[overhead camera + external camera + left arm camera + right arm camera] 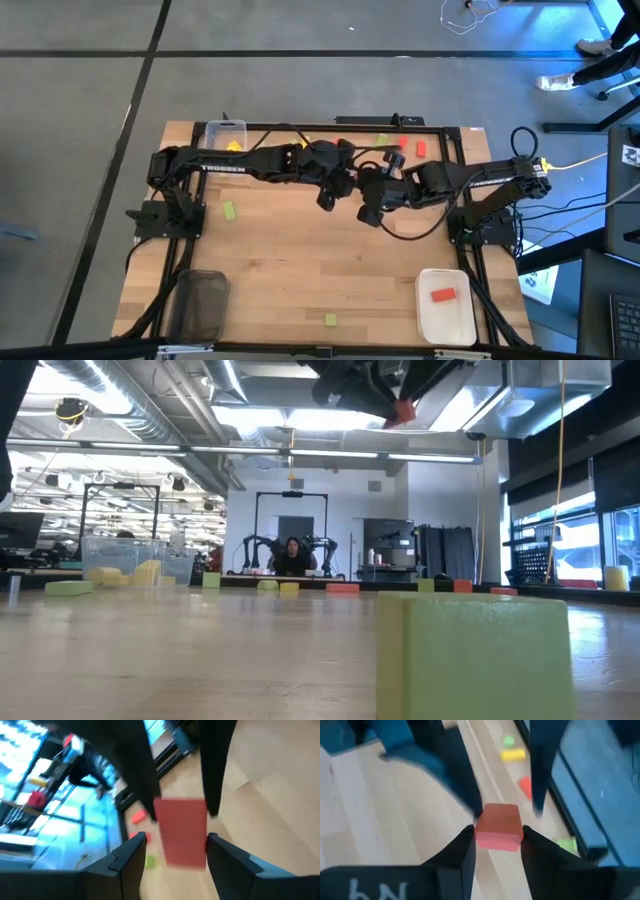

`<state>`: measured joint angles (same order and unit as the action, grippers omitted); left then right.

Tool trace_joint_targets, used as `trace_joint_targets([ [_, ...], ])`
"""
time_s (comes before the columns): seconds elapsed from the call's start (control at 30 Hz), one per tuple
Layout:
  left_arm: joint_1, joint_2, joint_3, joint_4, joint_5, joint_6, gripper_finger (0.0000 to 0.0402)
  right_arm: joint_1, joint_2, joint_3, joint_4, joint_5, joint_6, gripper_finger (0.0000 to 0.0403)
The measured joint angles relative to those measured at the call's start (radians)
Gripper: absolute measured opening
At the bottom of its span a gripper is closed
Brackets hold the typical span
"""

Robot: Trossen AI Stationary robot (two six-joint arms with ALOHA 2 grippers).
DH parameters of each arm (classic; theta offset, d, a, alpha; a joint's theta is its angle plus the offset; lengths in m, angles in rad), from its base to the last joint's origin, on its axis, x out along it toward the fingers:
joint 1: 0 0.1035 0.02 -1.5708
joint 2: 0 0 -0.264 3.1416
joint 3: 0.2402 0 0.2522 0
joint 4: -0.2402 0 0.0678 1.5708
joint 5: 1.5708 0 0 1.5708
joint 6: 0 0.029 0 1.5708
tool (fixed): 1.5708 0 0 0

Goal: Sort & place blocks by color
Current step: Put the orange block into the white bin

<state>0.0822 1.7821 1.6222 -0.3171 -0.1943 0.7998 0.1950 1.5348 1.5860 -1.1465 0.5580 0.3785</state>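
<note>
A: Entry, blocks. Describe the one in play.

B: A red block (498, 826), short, solid-coloured, matte, with slightly rounded edges. In the right wrist view it sits between the right gripper (497, 845) fingers, both pads touching its sides. Fingers closed to the block's width only.

A: And the left gripper?

B: The left gripper (172, 852) also has the red block (181, 832) between its fingers in its own wrist view. Fingers set about as wide as the block; actual contact I cannot tell.

A: Position of both?

B: High view: the left gripper (330, 190) and right gripper (372, 200) meet nose to nose above the table's middle, raised off the wood. Low view shows a red block (403, 411) held aloft near the top of frame.

A: Other blocks, relative to the grippers?

B: Beyond them, along the far edge: a red block (420, 147), a green block (381, 139), a yellow block (233, 145) inside the clear tray (212, 130). On the left gripper's side, a green block (229, 210) on bare wood. Nearer the front, a green block (331, 320); on the right gripper's side, a red block (443, 295) lies in the white tray (430, 320). The dark tray (197, 305) sits at the front left.
</note>
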Motion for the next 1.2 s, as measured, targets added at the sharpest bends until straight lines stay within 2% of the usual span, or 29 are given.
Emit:
trace_joint_targets([
  [0.17, 0.010, -0.033, 0.004, -0.009, -0.136, -0.003, 0.0197, 0.005, -0.013, -0.001, -0.078, -0.029, 0.071, 0.0125],
  [0.3, 0.022, -0.052, 0.003, -0.051, -0.157, -0.017, 0.0197, 0.001, -0.037, 0.000, -0.139, -0.099, 0.144, 0.0125],
  [0.53, 0.081, -0.102, 0.002, -0.124, -0.161, -0.074, 0.0198, 0.012, -0.071, 0.000, -0.246, -0.401, 0.252, 0.0125],
  [0.77, 0.143, -0.124, 0.003, -0.164, -0.159, -0.107, 0.0198, 0.043, -0.072, 0.000, -0.367, -0.792, 0.331, 0.0125],
  [0.83, 0.159, -0.125, 0.001, -0.176, -0.146, -0.132, 0.0198, 0.061, -0.072, -0.005, -0.387, -0.860, 0.361, 0.0125],
  [0.97, 0.192, -0.130, 0.001, -0.177, -0.053, -0.215, 0.0198, 0.087, -0.073, -0.061, -0.412, -0.971, 0.431, 0.0125],
  [1.07, 0.215, -0.134, 0.001, -0.198, -0.001, -0.242, 0.0198, 0.116, -0.072, -0.143, -0.408, -1.042, 0.468, 0.0125],
  [1.2, 0.226, -0.137, 0.001, -0.223, 0.014, -0.245, 0.0198, 0.170, -0.072, -0.278, -0.325, -1.147, 0.483, 0.0125],
])
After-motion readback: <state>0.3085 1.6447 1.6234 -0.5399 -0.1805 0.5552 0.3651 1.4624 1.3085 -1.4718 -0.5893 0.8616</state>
